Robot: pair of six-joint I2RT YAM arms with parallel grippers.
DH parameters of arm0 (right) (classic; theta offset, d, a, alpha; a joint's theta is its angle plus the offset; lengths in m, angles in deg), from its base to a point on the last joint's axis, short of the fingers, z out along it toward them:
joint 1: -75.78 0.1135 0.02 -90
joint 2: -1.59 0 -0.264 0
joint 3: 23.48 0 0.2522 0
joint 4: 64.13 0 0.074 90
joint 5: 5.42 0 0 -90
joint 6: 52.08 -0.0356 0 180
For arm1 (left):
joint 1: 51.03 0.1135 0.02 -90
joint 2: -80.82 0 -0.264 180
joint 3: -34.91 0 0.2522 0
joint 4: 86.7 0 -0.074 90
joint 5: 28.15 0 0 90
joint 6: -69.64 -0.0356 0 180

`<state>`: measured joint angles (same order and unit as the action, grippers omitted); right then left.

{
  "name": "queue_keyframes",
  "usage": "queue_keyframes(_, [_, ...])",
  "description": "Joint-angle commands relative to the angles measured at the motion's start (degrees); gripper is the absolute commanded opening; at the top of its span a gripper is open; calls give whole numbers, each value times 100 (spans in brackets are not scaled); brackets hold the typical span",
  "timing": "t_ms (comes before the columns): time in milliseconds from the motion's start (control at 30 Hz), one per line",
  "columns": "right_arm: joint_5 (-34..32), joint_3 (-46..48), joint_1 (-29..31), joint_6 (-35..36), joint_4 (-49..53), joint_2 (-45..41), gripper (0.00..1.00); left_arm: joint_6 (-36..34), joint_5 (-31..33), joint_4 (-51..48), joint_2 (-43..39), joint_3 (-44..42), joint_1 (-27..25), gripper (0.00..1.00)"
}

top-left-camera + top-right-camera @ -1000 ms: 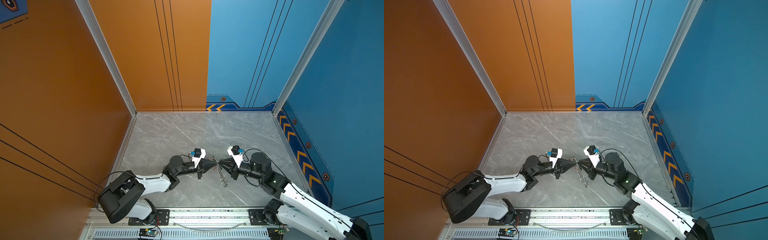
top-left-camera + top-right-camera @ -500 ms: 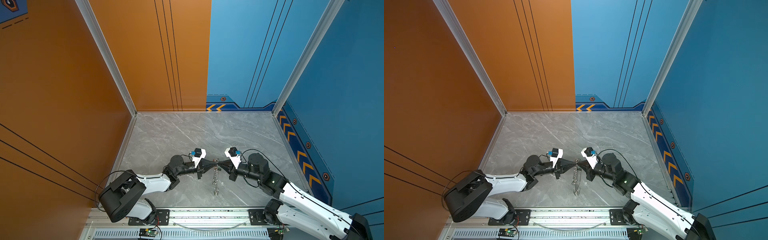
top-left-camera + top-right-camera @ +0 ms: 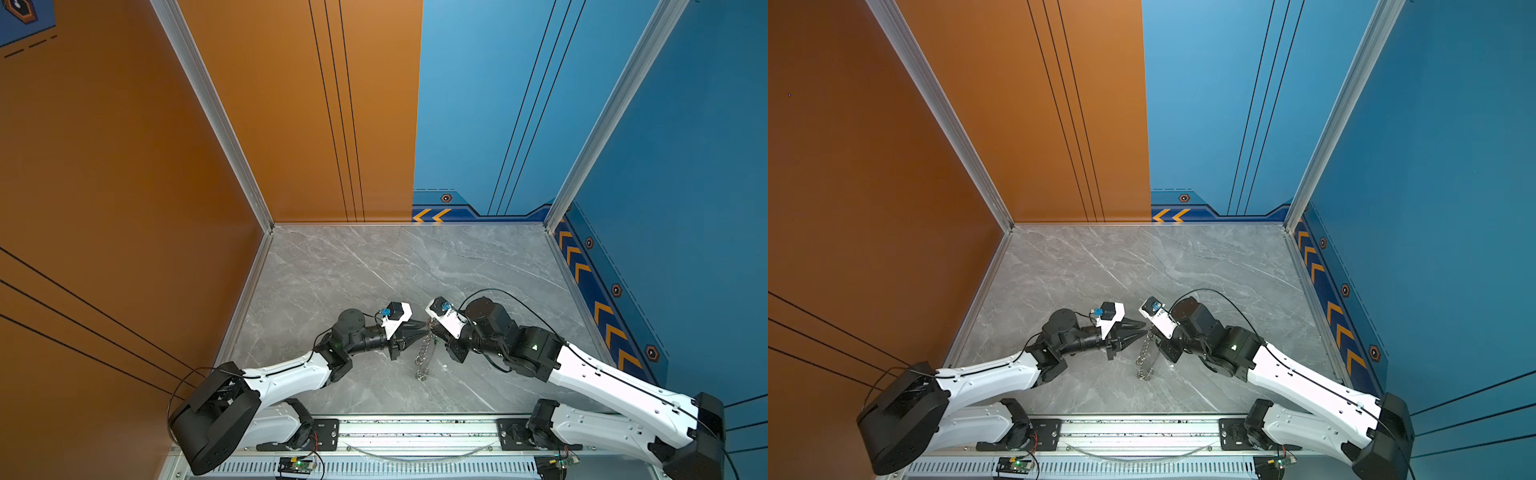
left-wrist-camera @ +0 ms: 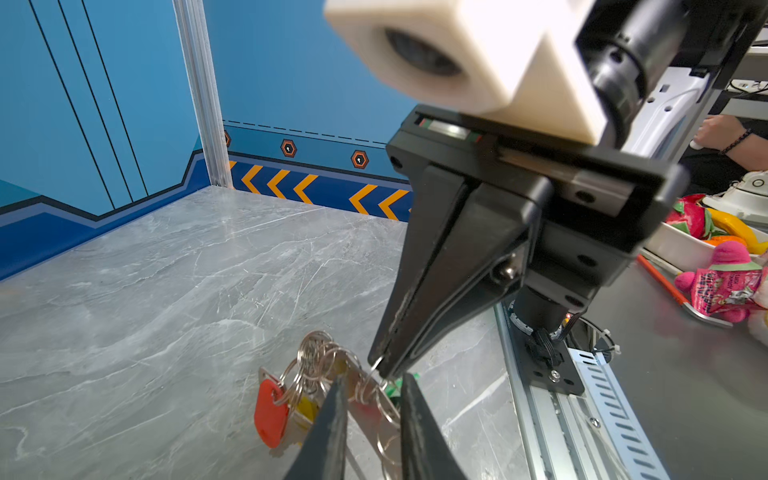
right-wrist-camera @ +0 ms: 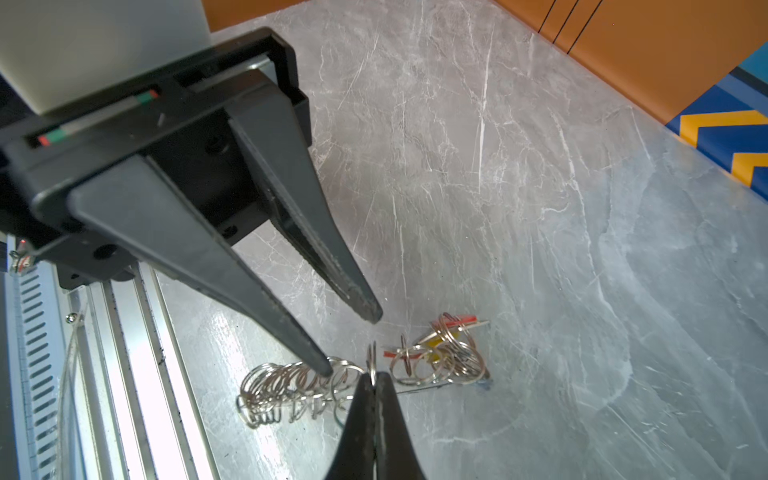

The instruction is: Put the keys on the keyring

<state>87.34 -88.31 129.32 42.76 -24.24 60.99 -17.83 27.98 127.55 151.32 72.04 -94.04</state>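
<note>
Your left gripper (image 5: 351, 340) has let go, and its jaws now stand a little apart, with one tip right by the rings. Your right gripper (image 5: 374, 386) is squeezed tight on one silver ring of the keyring (image 3: 424, 357). The keyring hangs down from it at the middle of the tabletop (image 3: 374, 270), toward the near edge. The keys (image 5: 440, 353), with red and yellow tags, hang bunched on its rings.

Bright polished silver wire in the keyring (image 5: 291, 386), glossy red and yellow plastic on the tags of the keys (image 4: 270, 411), smooth soft-sheened grey marble-look tabletop (image 5: 540, 208), matt black plastic with serrated inner edges on the left gripper (image 5: 351, 340), brushed aluminium along the near rail (image 3: 415, 426).
</note>
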Motion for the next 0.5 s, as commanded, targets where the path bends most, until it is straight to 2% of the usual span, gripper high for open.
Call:
queue_keyframes(0, [-376,-409,43,378,767,20,0,-212,-158,-269,7,100,29,23])
queue_keyframes(267, [223,-561,34,753,914,-64,0,-26,-693,-272,5,203,39,20])
queue_keyframes(467, [508,-707,34,1091,1052,54,0,35,-935,-275,49,255,28,26])
